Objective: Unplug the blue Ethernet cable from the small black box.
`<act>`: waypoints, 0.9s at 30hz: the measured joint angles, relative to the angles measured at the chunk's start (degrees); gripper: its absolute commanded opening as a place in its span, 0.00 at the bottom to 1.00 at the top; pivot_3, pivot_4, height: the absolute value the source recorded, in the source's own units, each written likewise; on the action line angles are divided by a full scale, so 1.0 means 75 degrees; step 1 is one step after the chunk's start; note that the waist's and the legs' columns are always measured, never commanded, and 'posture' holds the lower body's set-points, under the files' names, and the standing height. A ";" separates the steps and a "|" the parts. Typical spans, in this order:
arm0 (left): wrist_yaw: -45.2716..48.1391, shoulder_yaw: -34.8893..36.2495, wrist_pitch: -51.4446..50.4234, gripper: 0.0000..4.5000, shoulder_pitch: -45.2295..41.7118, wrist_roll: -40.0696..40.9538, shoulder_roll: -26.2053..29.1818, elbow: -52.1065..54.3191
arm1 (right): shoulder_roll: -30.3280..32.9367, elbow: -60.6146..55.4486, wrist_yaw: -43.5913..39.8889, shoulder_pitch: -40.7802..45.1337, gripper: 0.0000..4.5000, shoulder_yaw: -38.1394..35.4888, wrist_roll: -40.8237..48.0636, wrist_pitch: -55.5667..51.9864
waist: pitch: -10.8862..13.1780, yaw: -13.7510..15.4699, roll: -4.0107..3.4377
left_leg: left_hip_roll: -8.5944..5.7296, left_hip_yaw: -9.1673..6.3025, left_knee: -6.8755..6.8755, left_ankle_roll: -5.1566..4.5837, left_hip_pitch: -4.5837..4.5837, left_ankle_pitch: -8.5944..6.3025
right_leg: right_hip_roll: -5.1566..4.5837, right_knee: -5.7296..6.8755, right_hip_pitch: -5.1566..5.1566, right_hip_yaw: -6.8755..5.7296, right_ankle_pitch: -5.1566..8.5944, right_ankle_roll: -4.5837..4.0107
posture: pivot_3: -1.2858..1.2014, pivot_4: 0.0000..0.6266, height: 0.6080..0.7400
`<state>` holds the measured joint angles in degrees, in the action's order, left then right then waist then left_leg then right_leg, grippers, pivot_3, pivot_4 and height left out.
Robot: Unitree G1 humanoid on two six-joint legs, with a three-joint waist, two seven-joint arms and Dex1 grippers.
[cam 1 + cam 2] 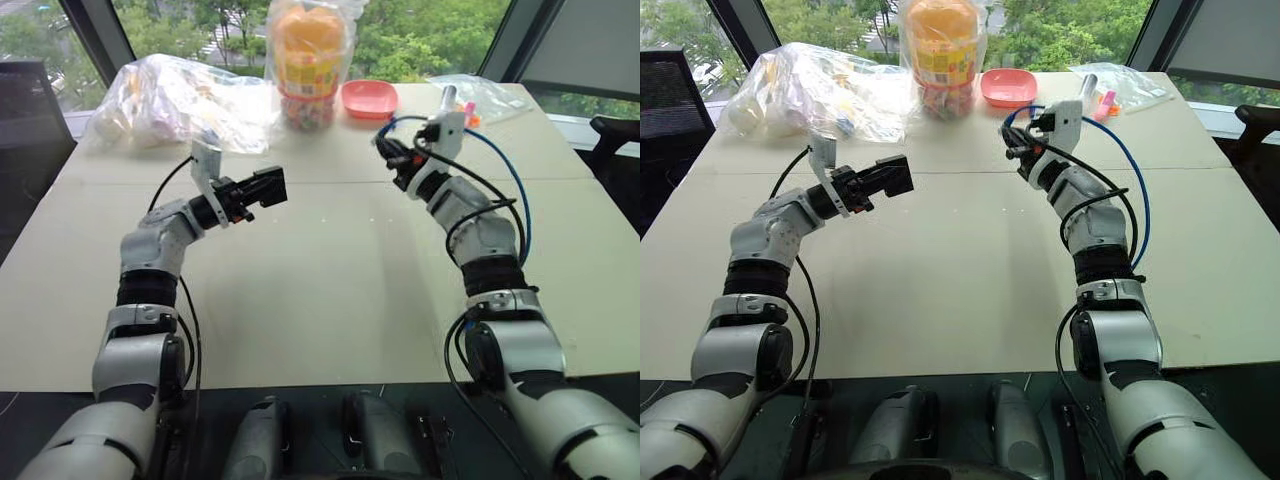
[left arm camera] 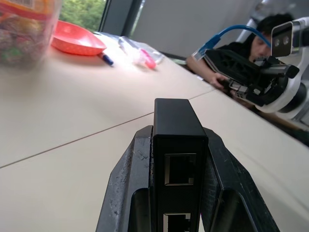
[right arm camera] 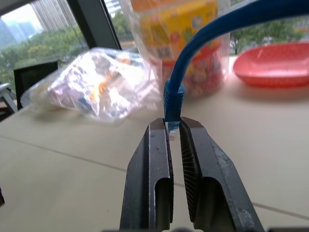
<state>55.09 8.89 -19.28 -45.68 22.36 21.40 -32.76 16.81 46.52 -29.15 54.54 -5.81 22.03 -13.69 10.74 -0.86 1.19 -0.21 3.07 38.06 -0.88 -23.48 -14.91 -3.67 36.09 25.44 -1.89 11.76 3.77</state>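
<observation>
While apart | left claw (image 2: pixel 176 193) grips one small black box (image 2: pixel 177 140) | right claw (image 3: pixel 175 145) pinches one blue Ethernet cable (image 3: pixel 203 43)

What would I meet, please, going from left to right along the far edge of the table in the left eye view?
Crumpled clear plastic bag → tall bagged snack jar → red dish → flat clear bag with pens.

Silver-grey arms (image 1: pixel 150 260), black cables

Bright daylight pours in from the windows (image 1: pixel 400 40) behind; the tabletop (image 1: pixel 330 260) glows evenly, soft shadows, background in the wrist views blurred.
</observation>
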 measured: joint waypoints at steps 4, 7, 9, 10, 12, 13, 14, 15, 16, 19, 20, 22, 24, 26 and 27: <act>-0.0366 -0.0316 0.0659 0.12 0.0352 -0.0472 -0.0030 0.0436 | -0.0042 0.1289 -0.0065 0.0004 0.27 0.0083 -0.0514 0.0033 | 0.0001 -0.0005 -0.0002 | -0.0002 0.0006 -0.0004 -0.0001 -0.0006 -0.0001 | -0.0011 -0.0005 0.0006 0.0001 -0.0001 0.0001 | 0.52 0.24 1.00; -0.0564 -0.0489 0.0889 0.12 0.0562 -0.0646 -0.0096 0.0805 | -0.0075 0.1423 -0.0178 0.0004 0.60 0.0072 -0.0667 0.0072 | 0.0001 -0.0007 -0.0001 | -0.0002 0.0006 0.0000 -0.0001 -0.0003 -0.0001 | -0.0014 -0.0003 0.0003 0.0001 -0.0002 0.0001 | 0.52 0.24 1.00; -0.0671 -0.0549 0.0997 0.12 0.0654 -0.0727 -0.0135 0.0957 | -0.0083 0.1413 -0.0253 0.0003 0.86 0.0030 -0.0683 0.0072 | 0.0001 -0.0008 -0.0001 | -0.0002 0.0004 0.0000 0.0000 0.0000 -0.0001 | -0.0013 0.0001 0.0002 0.0000 -0.0003 -0.0001 | 0.52 0.24 1.00; -0.0727 -0.0612 0.1034 0.12 0.0682 -0.0785 -0.0146 0.1017 | -0.0062 0.1272 -0.0371 -0.0052 0.97 0.0046 -0.0720 0.0002 | 0.0001 -0.0005 -0.0002 | -0.0002 0.0004 0.0000 0.0000 0.0001 0.0000 | -0.0013 0.0002 0.0002 0.0000 -0.0003 -0.0001 | 0.52 0.24 1.00; -0.0768 -0.0759 0.1167 0.12 0.0745 -0.0899 -0.0183 0.1108 | -0.0007 0.0860 -0.0659 -0.0251 0.99 0.0153 -0.0794 -0.0169 | 0.0001 0.0004 -0.0002 | -0.0002 0.0003 0.0000 0.0000 0.0001 0.0000 | -0.0012 0.0002 0.0001 -0.0001 -0.0003 -0.0001 | 0.52 0.24 1.00; -0.0822 -0.0809 0.1201 0.12 0.0752 -0.0944 -0.0223 0.1113 | 0.0040 0.0522 -0.0818 -0.0437 0.99 0.0260 -0.0853 -0.0275 | 0.0001 0.0011 -0.0002 | -0.0001 0.0002 0.0000 0.0000 0.0000 0.0000 | -0.0012 0.0002 0.0001 -0.0001 -0.0003 -0.0001 | 0.52 0.24 1.00; -0.0889 -0.0824 0.1220 0.12 0.0757 -0.0973 -0.0266 0.1113 | 0.0097 0.0100 -0.0992 -0.0662 0.99 0.0397 -0.0902 -0.0406 | 0.0001 0.0012 -0.0001 | -0.0002 0.0002 0.0000 -0.0001 0.0000 -0.0001 | -0.0012 0.0001 0.0002 -0.0001 -0.0003 -0.0001 | 0.52 0.24 1.00; -0.0981 -0.0857 0.1296 0.12 0.0751 -0.1013 -0.0374 0.1105 | 0.0292 -0.0900 -0.1375 -0.1225 0.99 0.0658 -0.0884 -0.0642 | 0.0001 0.0050 -0.0002 | -0.0003 -0.0008 0.0000 -0.0003 -0.0006 -0.0003 | -0.0012 -0.0002 0.0000 -0.0004 -0.0002 0.0001 | 0.52 0.24 1.00; -0.1077 -0.0873 0.1386 0.12 0.0759 -0.1082 -0.0483 0.1056 | 0.0478 -0.1920 -0.1740 -0.1837 0.99 0.0897 -0.0808 -0.0868 | -0.0001 0.0085 -0.0003 | -0.0006 -0.0019 0.0000 -0.0010 -0.0008 -0.0007 | -0.0010 -0.0003 -0.0003 -0.0005 -0.0001 0.0003 | 0.52 0.24 1.00; -0.1399 -0.1071 0.1935 0.12 0.0709 -0.1403 -0.0884 0.0396 | 0.0625 -0.4250 -0.2240 -0.3359 0.99 0.1337 -0.0556 -0.1598 | -0.0001 0.0119 -0.0005 | -0.0006 -0.0006 0.0006 -0.0021 -0.0010 -0.0014 | -0.0006 -0.0011 -0.0001 -0.0002 0.0000 0.0007 | 0.52 0.24 1.00; -0.1580 -0.1101 0.2167 0.12 0.0643 -0.1498 -0.1123 0.0006 | 0.0552 -0.4657 -0.2132 -0.3590 0.99 0.1319 -0.0460 -0.1789 | -0.0001 0.0116 -0.0004 | -0.0006 -0.0005 0.0017 -0.0021 -0.0008 -0.0014 | -0.0007 -0.0008 -0.0003 -0.0002 -0.0003 0.0010 | 0.52 0.24 1.00; -0.1962 -0.1160 0.2609 0.12 0.0443 -0.1684 -0.1499 -0.0927 | 0.0396 -0.5236 -0.1828 -0.3677 0.99 0.1190 -0.0299 -0.2040 | 0.0000 0.0083 -0.0002 | -0.0004 -0.0006 0.0029 -0.0013 -0.0006 -0.0009 | -0.0005 -0.0009 -0.0006 -0.0002 -0.0006 0.0012 | 0.52 0.24 1.00; -0.2194 -0.1178 0.3093 0.23 0.0159 -0.1846 -0.1663 -0.1706 | 0.0316 -0.5659 -0.1543 -0.3678 1.00 0.0986 -0.0189 -0.2150 | 0.0000 0.0071 -0.0001 | -0.0002 -0.0012 0.0033 -0.0005 0.0005 -0.0003 | 0.0001 -0.0009 -0.0018 -0.0003 -0.0009 0.0008 | 0.52 0.24 1.00; -0.2257 -0.1165 0.3356 0.41 -0.0174 -0.1928 -0.1686 -0.2296 | 0.0312 -0.5843 -0.1341 -0.3691 1.00 0.0898 -0.0177 -0.2206 | 0.0000 0.0062 0.0000 | -0.0002 -0.0013 0.0033 -0.0007 0.0013 0.0000 | 0.0005 -0.0008 -0.0027 -0.0004 -0.0009 0.0006 | 0.52 0.24 1.00; -0.2248 -0.1151 0.3437 0.50 -0.0271 -0.1939 -0.1683 -0.2496 | 0.0311 -0.5907 -0.1280 -0.3718 1.00 0.0875 -0.0172 -0.2230 | 0.0000 0.0058 0.0000 | -0.0002 -0.0012 0.0033 -0.0007 0.0012 0.0000 | 0.0005 -0.0009 -0.0025 -0.0005 -0.0009 0.0007 | 0.52 0.24 1.00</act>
<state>38.23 0.25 6.50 -47.71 7.82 8.78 -51.48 19.14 2.22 -38.75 26.65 0.76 20.74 -30.41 10.74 -0.42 1.19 -0.22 2.98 38.31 -0.94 -23.39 -14.91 -3.63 36.02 25.25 -1.92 11.70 3.82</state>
